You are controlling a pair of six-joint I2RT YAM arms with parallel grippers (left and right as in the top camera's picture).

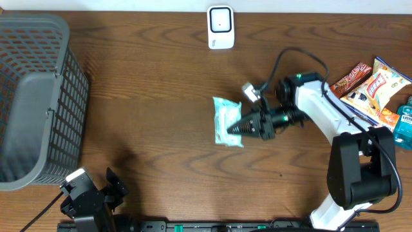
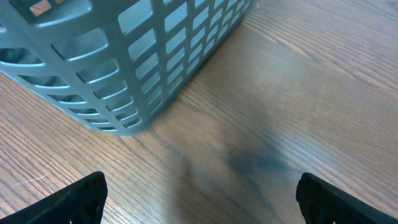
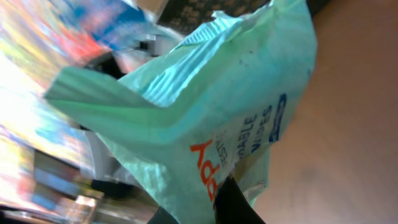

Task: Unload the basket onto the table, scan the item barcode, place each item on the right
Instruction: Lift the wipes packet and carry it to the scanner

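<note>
Black fingertips [image 2: 78,200] of the left jaws frame the bottom of the left wrist view. They are spread wide with nothing between them, low at the near-left corner of the brown wooden surface [image 1: 148,77], beside the grey slatted plastic basket [image 1: 67,96]. Further right, the small white barcode scanner [image 1: 220,27] stands at the far edge. The mint-green soft pack of wipes [image 1: 225,119] is mid-surface, well apart from it. The right jaws are pinched shut on the pack's right-hand edge; the pack is lifted clear of the wood. At the far right lies a heap of bright snack packets [image 1: 373,87].

To my eye, the step in hand is carrying the pack to the scanner. Done well, the pinch holds firm on the thin film. The pack travels toward the scanner and is turned so its barcode meets the scanner's face, flat rather than drooping. No barcode shows in any view, so which side to present is unknown.

The pack is crinkled, glossy mint film with a ribbed sealed end, orange lettering and blue text reading "wipes".
</note>
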